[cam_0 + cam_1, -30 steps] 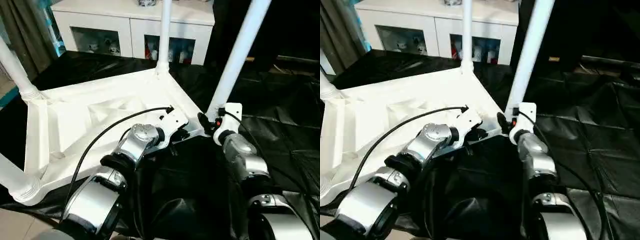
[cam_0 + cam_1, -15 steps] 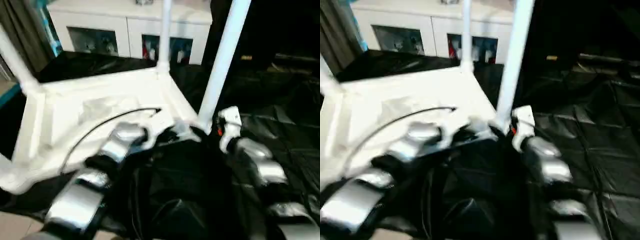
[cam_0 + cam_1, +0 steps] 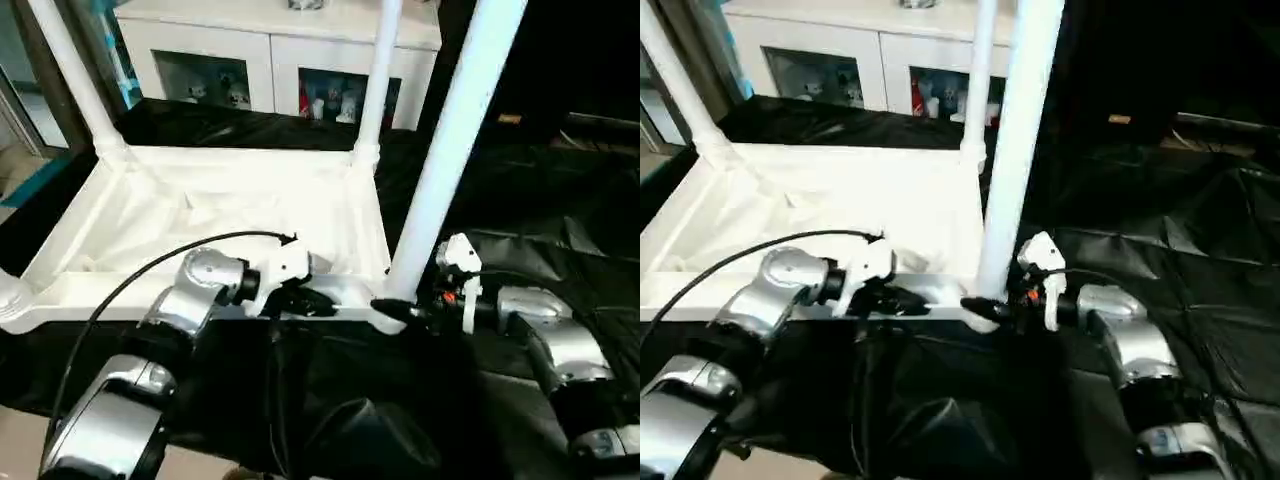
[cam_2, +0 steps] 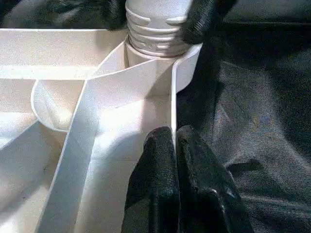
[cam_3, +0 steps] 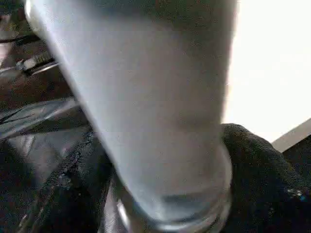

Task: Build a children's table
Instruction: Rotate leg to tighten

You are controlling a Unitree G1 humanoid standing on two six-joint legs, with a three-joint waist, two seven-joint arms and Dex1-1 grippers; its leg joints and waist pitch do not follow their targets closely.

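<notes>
The children's table [image 3: 200,210] lies upside down on the black-covered work table, ribbed underside up, with white legs standing from its corners. My left gripper [image 3: 310,300] is shut on the thin near rim of the table [image 4: 171,87], beside the near right corner. My right gripper [image 3: 400,310] comes in from the right and is closed around the base of the near right leg [image 3: 450,150]. In the right wrist view the leg [image 5: 146,97] fills the gap between my black fingers [image 5: 257,174]. Its threaded foot [image 4: 155,29] sits in the corner socket.
Two more legs rise at the far right corner [image 3: 375,80] and the far left corner [image 3: 75,80]. A white cabinet [image 3: 280,40] with glass doors stands behind. Crumpled black cover [image 3: 560,230] spreads to the right. A black cable [image 3: 130,285] arcs over my left forearm.
The table has turned, so it looks squarer. My right forearm now reaches the leg base more level, from the right. The left gripper keeps its hold on the rim.
</notes>
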